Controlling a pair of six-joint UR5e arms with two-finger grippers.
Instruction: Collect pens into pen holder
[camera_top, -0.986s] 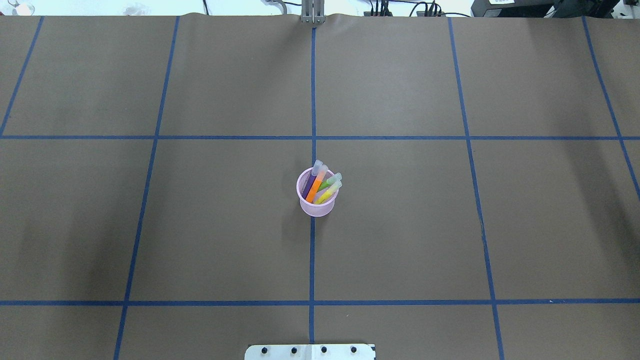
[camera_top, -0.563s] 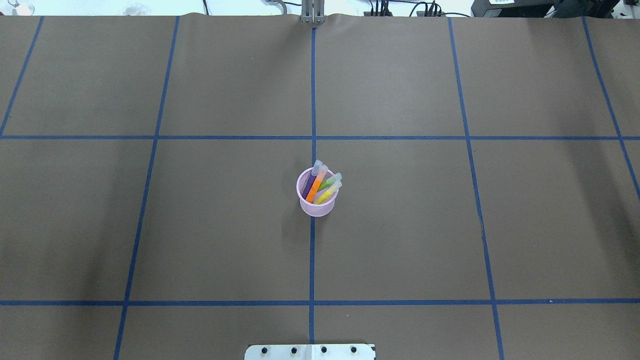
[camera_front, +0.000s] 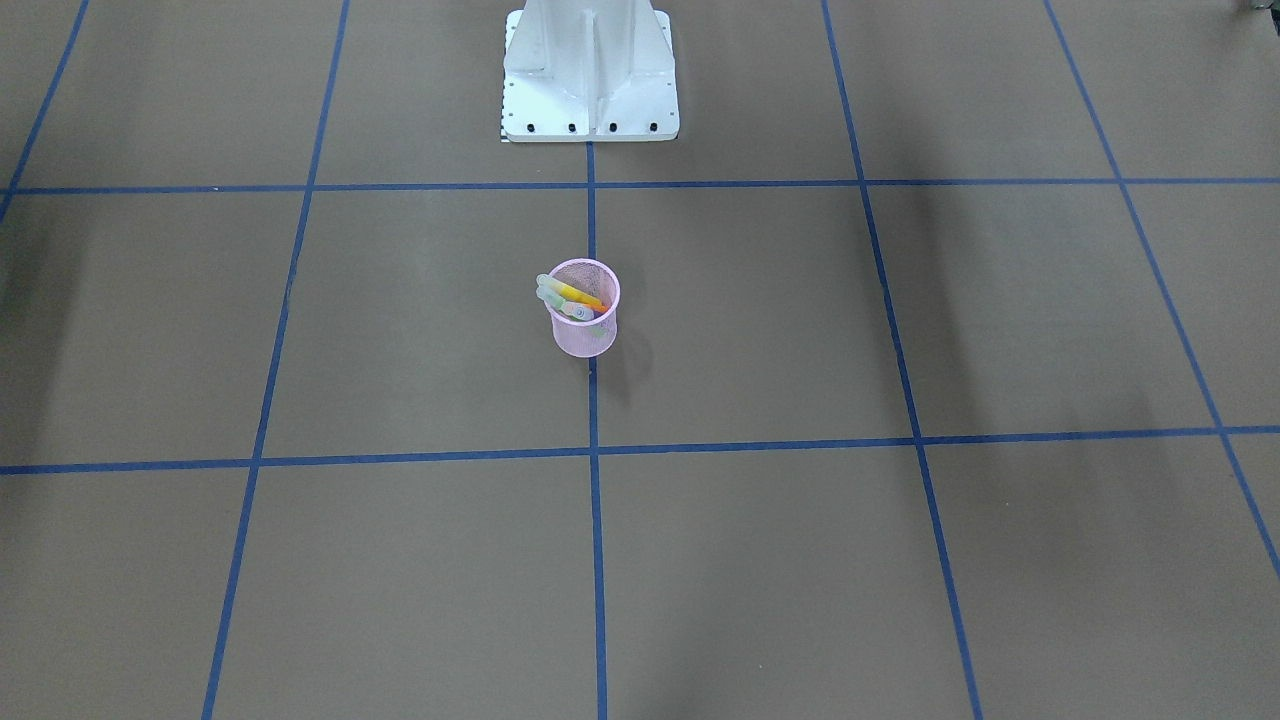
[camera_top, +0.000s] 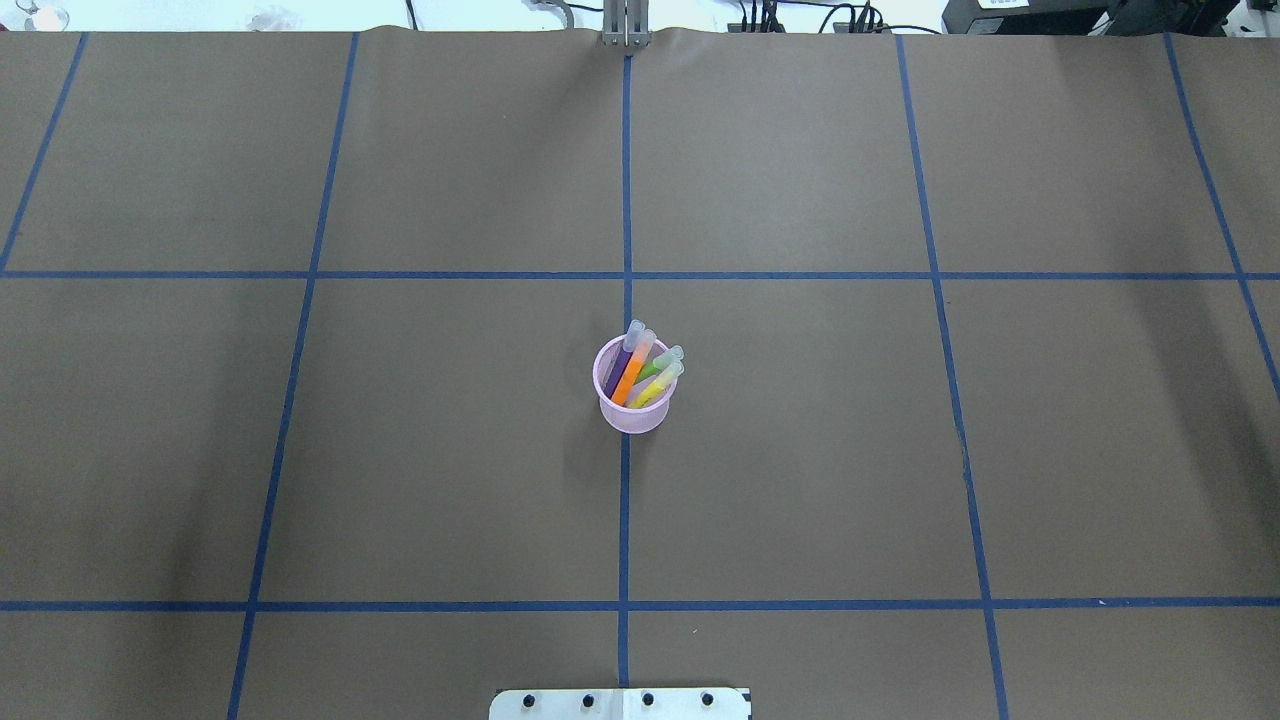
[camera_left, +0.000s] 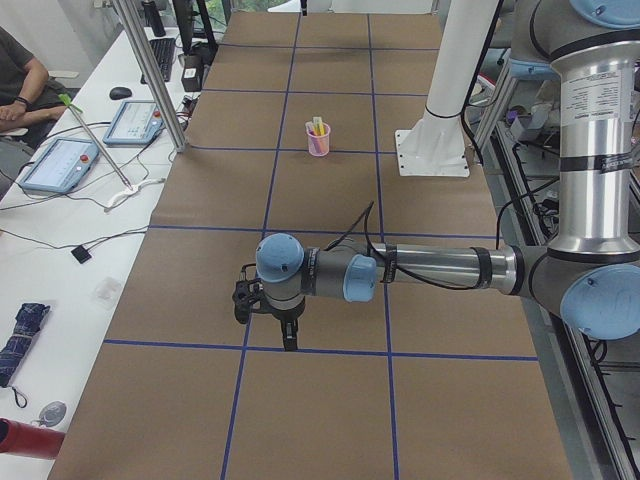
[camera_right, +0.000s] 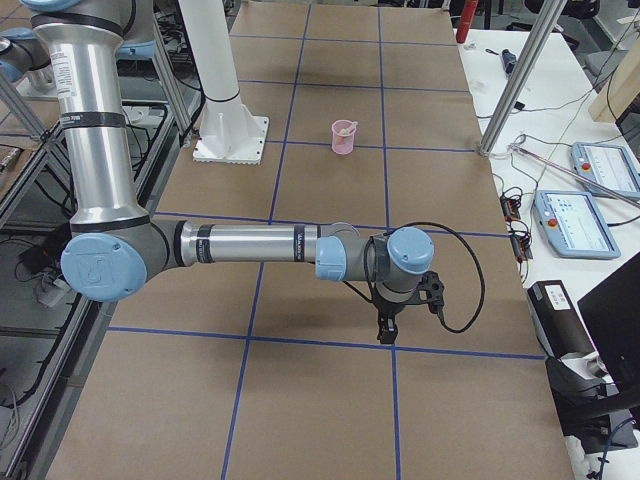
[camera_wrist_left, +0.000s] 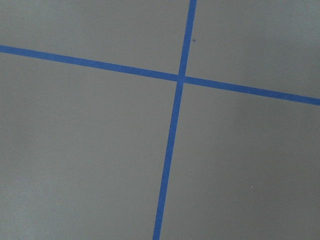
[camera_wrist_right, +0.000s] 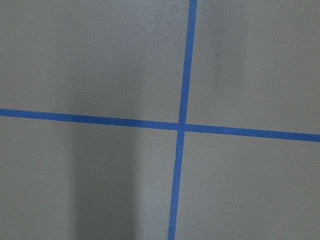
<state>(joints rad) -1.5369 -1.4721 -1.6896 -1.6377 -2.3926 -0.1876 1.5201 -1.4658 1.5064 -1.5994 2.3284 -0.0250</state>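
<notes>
The pink mesh pen holder (camera_top: 633, 412) stands upright at the middle of the table, on the centre blue line. It also shows in the front-facing view (camera_front: 583, 338). The purple pen (camera_top: 616, 370), orange pen (camera_top: 630, 378), green pen (camera_top: 656, 364) and yellow pen (camera_top: 655, 388) all stand inside it, caps leaning on the far rim. My left gripper (camera_left: 290, 340) shows only in the exterior left view and my right gripper (camera_right: 386, 335) only in the exterior right view. Both hang well above the table's ends, far from the cup. I cannot tell whether they are open or shut.
Brown paper with a blue tape grid (camera_top: 625, 520) covers the table. The robot's white base plate (camera_front: 590, 95) stands behind the cup. A side table with tablets (camera_left: 60, 160) and an operator's arm (camera_left: 25, 85) lies beyond the far edge. Both wrist views show only tape crossings.
</notes>
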